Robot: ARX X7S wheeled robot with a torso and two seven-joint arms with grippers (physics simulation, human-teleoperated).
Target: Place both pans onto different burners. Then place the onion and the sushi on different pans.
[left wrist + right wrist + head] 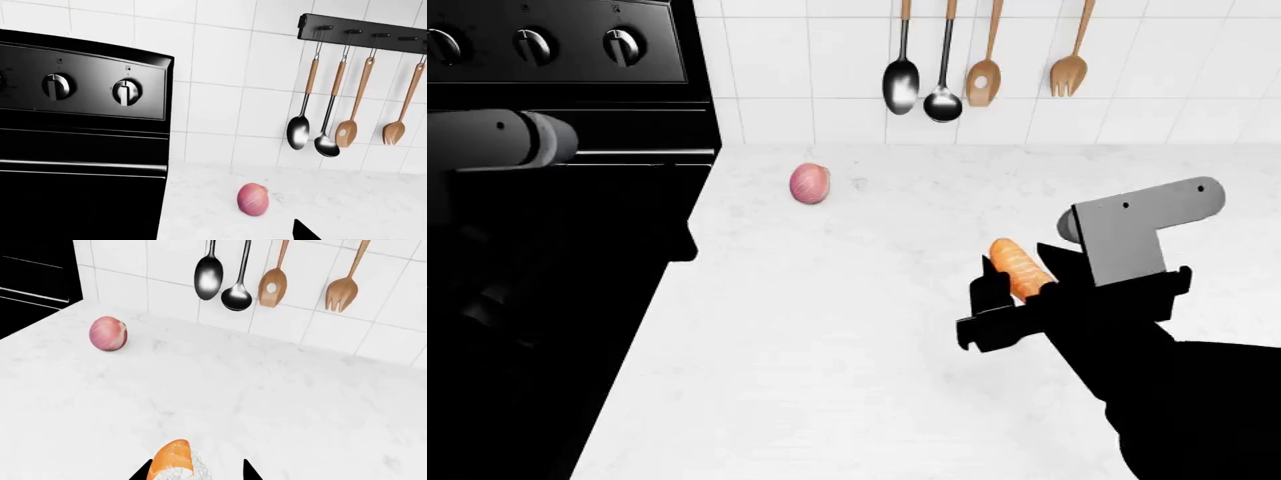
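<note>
The sushi sits between the fingers of the right end effector, orange top up, held above the white counter; in the right wrist view its rice shows between the two dark fingertips. The onion lies on the counter well apart, toward the tiled wall and near the black stove. Utensils hang above. The left end effector is barely visible, so I cannot tell its state.
</note>
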